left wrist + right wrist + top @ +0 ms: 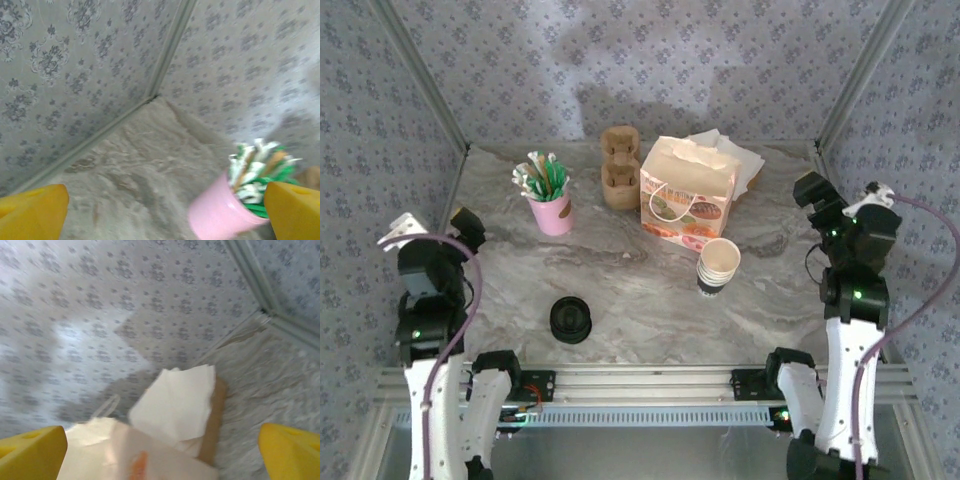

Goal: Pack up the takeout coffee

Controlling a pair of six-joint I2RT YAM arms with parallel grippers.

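Note:
The takeout coffee is out of view. A stack of lidless paper cups [718, 266] stands right of centre, and a squat stack of black lids [570, 320] sits front left of centre. The pale paper bag [687, 194] with a doughnut print stands open at the back middle; its top edge [95, 450] fills the lower left of the right wrist view. My left gripper [468, 226] hovers at the table's left edge, open and empty, with its yellow fingertips [32, 212] wide apart. My right gripper [814, 190] hangs at the right edge, likewise open, holding nothing.
A pink cup [552, 213] of green and white sticks stands back left, close to the left gripper's right fingertip [295, 210]. Brown cardboard pieces [619, 166] stand just left of the bag. White napkins [175, 402] on a brown holder lie to the bag's right. Patterned walls enclose three sides.

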